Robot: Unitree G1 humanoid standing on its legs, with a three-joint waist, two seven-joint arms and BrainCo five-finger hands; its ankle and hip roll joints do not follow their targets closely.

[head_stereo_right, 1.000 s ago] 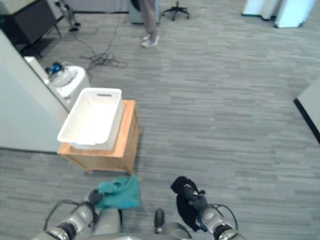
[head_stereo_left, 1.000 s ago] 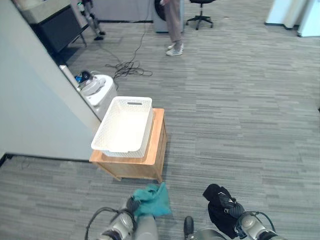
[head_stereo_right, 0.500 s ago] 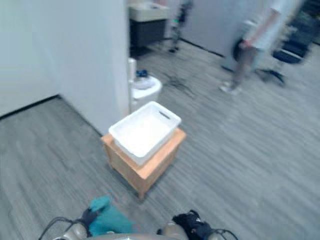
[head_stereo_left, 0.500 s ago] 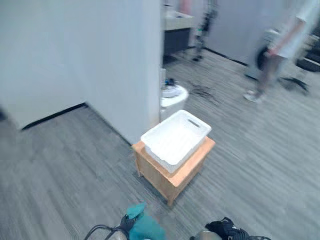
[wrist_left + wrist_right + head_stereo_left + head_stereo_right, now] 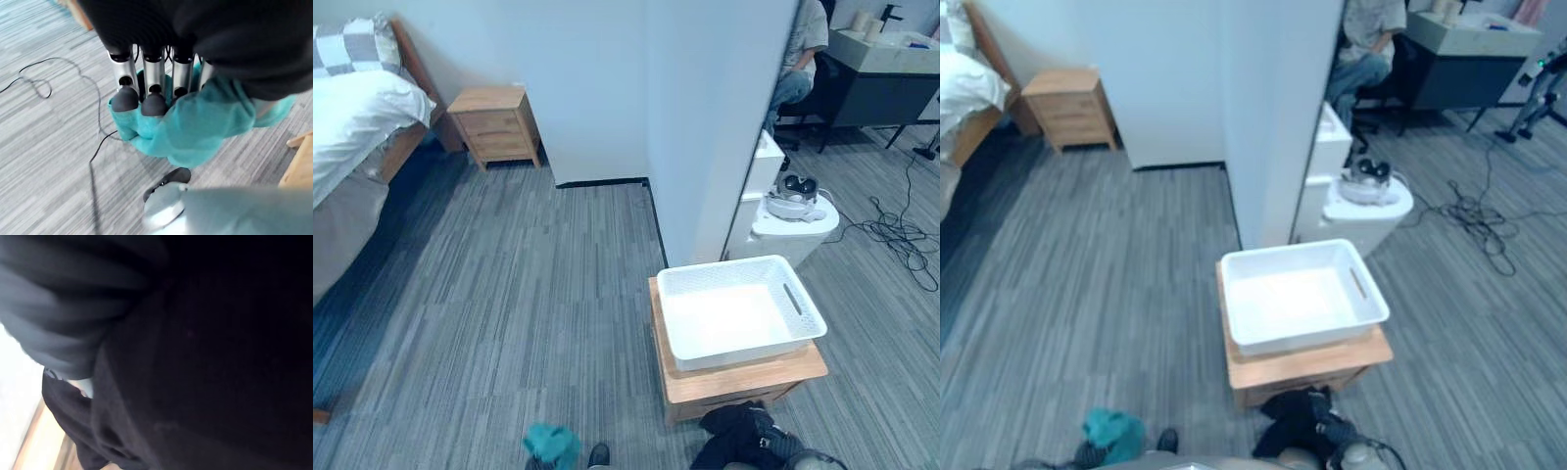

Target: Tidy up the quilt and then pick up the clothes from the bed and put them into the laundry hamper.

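A bed with a white quilt stands at far left, a nightstand beside it. Low at the left, the left robot hand has its fingers curled round a teal cloth, held above the floor. The white hamper sits on a small wooden table by a white wall. Just below the table, the right robot hand carries a black garment, its fingers closed round it. A person sits behind the wall.
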